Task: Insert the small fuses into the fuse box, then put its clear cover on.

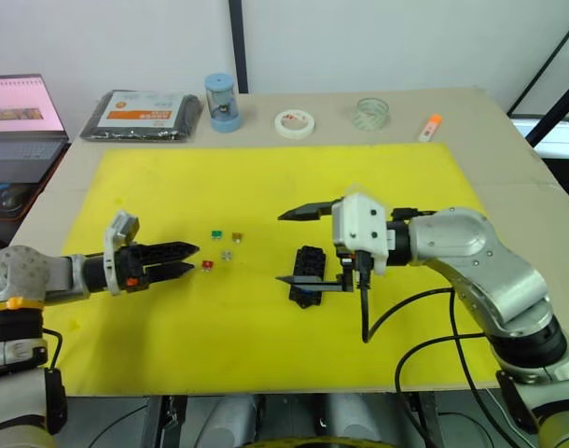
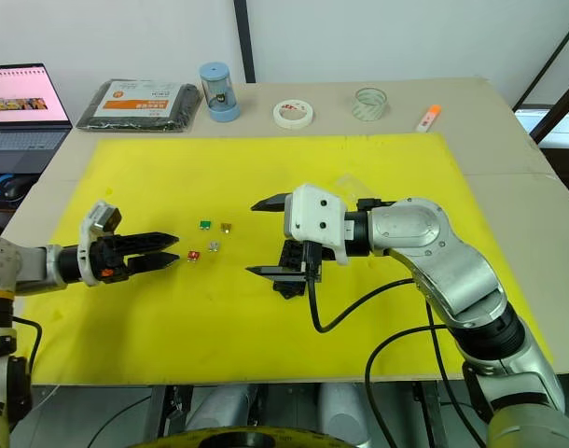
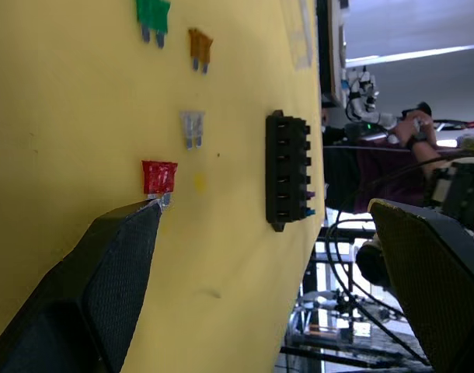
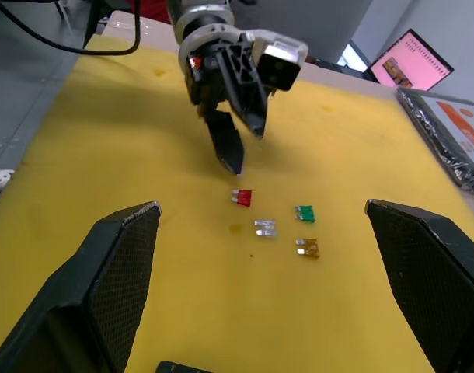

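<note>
Yellow matting (image 1: 266, 345) is spread over a pale counter (image 1: 508, 159), and near its middle the small black rectangular plastic fuse box (image 1: 308, 275) is seen lying flat, its double row of slots facing up. In the left wrist view two small coloured fuses, one purplish and one blue (image 3: 308, 203), are seen already seated at one end of the box. To the robot's left of the box, four loose blade fuses lie close together on the mat: a green one (image 1: 215, 234), a brown one (image 1: 236, 237), a clear grey one (image 1: 226, 254) and a red one (image 1: 207, 265).

The right hand (image 1: 298, 246) is held over the box with its two black fingers spread wide, one finger above the box's far side and one beside its near side; nothing is gripped. The left hand (image 1: 188, 259) is set low at the mat, its fingers fully apart and empty, the tips just beside the red fuse.

Along the counter's far edge are found a black packet with an orange label (image 1: 143, 114), a blue cylindrical container (image 1: 222, 102), a white tape roll (image 1: 295, 123), a clear round tape roll (image 1: 371, 113) and an orange-capped marker (image 1: 430, 127). An open laptop (image 1: 21, 117) stands off to the left.
</note>
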Robot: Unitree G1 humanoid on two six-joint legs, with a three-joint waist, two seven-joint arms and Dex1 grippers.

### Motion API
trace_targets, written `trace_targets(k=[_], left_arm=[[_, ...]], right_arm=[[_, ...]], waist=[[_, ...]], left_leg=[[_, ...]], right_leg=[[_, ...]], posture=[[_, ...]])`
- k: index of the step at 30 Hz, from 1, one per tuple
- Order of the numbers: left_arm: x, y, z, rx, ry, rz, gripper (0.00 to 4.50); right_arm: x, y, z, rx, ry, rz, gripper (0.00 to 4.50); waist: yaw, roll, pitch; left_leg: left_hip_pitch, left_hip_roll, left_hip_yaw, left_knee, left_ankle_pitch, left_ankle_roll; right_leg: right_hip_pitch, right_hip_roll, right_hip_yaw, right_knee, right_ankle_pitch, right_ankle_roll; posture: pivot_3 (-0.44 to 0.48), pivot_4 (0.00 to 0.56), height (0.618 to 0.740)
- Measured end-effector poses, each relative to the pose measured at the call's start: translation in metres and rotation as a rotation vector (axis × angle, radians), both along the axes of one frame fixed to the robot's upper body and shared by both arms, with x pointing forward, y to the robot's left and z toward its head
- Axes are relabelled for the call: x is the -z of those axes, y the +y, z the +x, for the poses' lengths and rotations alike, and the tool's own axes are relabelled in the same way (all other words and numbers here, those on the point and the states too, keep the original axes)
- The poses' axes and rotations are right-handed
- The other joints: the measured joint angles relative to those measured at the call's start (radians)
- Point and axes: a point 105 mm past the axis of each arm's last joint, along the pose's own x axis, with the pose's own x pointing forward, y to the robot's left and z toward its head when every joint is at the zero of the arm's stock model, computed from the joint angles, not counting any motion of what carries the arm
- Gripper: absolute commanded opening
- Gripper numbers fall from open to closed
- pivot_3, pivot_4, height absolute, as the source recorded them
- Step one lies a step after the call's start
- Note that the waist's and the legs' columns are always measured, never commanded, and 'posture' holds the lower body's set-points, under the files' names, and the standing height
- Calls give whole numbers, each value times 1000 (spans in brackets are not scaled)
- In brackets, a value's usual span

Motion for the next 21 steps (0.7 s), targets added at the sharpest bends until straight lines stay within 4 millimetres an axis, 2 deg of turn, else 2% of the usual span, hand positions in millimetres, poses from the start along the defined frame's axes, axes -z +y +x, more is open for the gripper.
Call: trace_targets(k=[5,15,21], left_arm=[[9,-7,3,13,8,18,4500],[14,-23,19,12,-11,-29,4500],[14,-28,18,30,-21,-26,4500]], right_arm=[[6,3,-2,-13,18,-21,4471],[7,1,0,-3,13,-32,4471],[8,1,0,0,14,-34,4471]], waist=[[4,0,0],[30,1,-1],[28,0,-1]], left_leg=[[0,0,0,1,0,0],[1,-2,0,1,0,0],[1,-3,0,1,0,0]], right_leg=[[1,0,0,0,0,0],[2,-1,0,0,0,0],[2,-1,0,0,0,0]], posture=[[0,150,740],[0,150,740],[0,150,740]])
